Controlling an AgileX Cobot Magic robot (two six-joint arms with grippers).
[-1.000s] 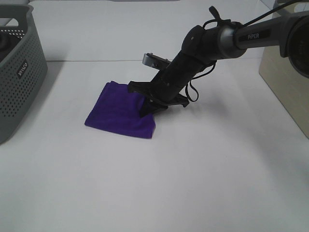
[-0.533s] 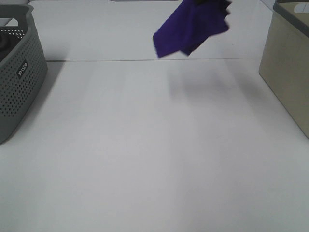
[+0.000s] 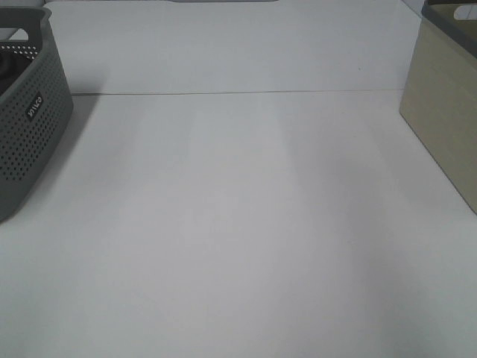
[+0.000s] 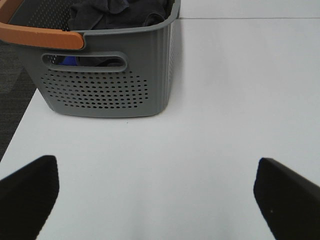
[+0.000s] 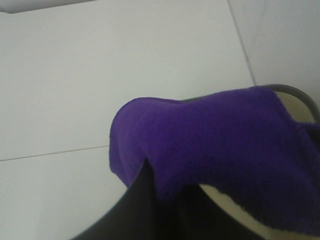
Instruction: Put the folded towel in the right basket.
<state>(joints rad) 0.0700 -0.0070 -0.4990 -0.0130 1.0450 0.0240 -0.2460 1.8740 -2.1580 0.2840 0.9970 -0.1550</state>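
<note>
"Where was the towel (image 5: 215, 145)?"

"Bunched up and purple, in the right tool (image 5: 175, 207), clear of the tabletop (image 3: 238, 239). The tool was clamped on it, its dark fingers closed together on the cloth."

"And the right basket (image 3: 440, 127)?"

"Beige with a grey rim, at the tabletop's right edge. A curved grey rim showed just behind the towel in the right wrist view. Whether the towel hung over the opening, I couldn't tell."

"The left tool (image 4: 155, 172)?"

"Spread wide and holding nothing, above bare tabletop. It faced the grey basket (image 4: 100, 90), which held dark clothes (image 4: 120, 12) and had an orange handle (image 4: 40, 37)."
</note>
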